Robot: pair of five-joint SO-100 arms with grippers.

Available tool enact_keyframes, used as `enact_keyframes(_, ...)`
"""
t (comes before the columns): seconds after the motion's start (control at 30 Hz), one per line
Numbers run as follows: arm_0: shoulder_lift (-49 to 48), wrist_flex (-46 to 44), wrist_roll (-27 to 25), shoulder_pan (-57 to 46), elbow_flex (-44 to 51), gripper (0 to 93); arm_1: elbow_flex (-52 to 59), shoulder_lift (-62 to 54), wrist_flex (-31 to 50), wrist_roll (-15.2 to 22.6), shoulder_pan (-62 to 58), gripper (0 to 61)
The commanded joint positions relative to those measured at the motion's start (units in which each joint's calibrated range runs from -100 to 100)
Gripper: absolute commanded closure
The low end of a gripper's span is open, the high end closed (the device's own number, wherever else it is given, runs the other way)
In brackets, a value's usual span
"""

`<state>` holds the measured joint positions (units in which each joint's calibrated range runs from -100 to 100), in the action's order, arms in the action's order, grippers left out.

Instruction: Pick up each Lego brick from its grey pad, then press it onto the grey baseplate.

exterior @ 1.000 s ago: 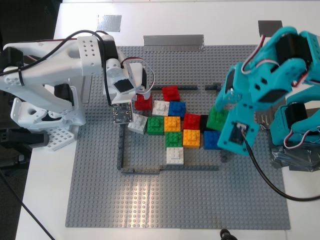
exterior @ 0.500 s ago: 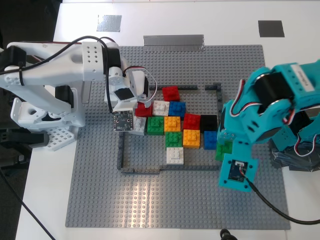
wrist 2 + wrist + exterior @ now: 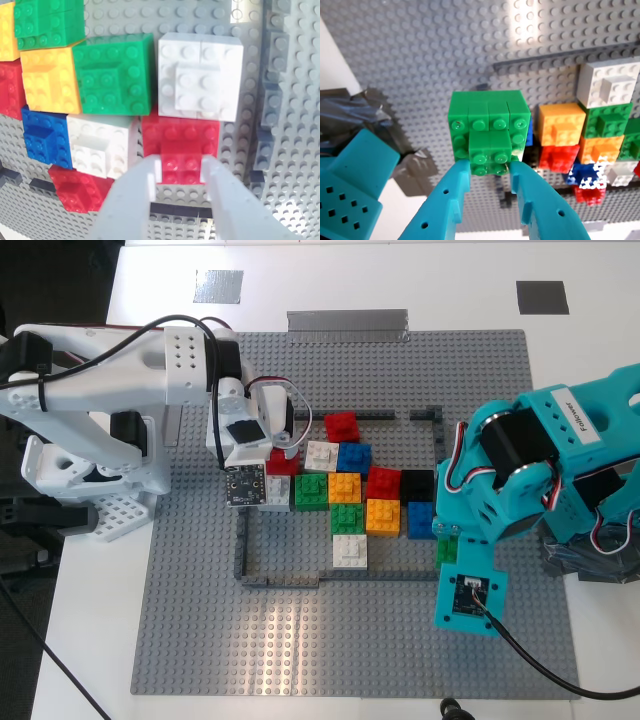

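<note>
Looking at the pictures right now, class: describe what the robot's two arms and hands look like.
My first hand is turquoise plastic with two smooth fingers, on a turquoise arm with a white label and black cable. My second hand is white plastic, on a white arm with a perforated panel and black cables.

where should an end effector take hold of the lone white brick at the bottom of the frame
Grip the white brick by the small raised block on top, coming straight down from above. Its upper side touches a green brick and its lower edge meets the dark frame, so the base is hard to reach there. The raised block stands free, giving the jaws two flat faces.
</note>
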<state>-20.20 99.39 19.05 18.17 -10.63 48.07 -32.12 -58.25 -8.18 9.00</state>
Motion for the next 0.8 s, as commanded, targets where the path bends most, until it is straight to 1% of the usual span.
enact_keyframes(0.0,-0.31,-0.61,0.02,1.39,0.21,92.7,0.11,-1.01,1.86,0.93,-0.4,58.4)
enact_keyframes(0.1,-0.23,-2.56,-0.03,1.6,0.21,92.7,0.29,-1.18,2.67,1.22,-0.4,60.3)
enact_keyframes(0.27,-0.14,-5.01,-0.22,1.6,-0.88,92.7,0.65,-1.18,3.97,1.42,-0.55,61.0)
enact_keyframes(0.47,-0.23,-9.97,-0.27,1.6,-9.28,92.7,1.28,-1.61,4.14,1.86,-0.62,59.9)
enact_keyframes(0.5,-0.31,-10.29,-0.27,1.6,-10.0,92.7,1.37,-1.7,4.06,1.86,-0.62,58.8)
enact_keyframes(0.57,-0.48,-10.7,-0.27,1.6,-10.9,92.7,1.46,-1.78,3.81,1.66,-0.91,53.5)
enact_keyframes(0.73,-1.08,-12.17,-0.32,1.46,-11.08,92.7,1.64,-2.04,3.08,1.13,-1.27,44.4)
enact_keyframes(0.77,-1.08,-12.65,-0.51,1.53,-11.08,92.7,1.64,-2.04,2.84,0.98,-1.27,41.3)
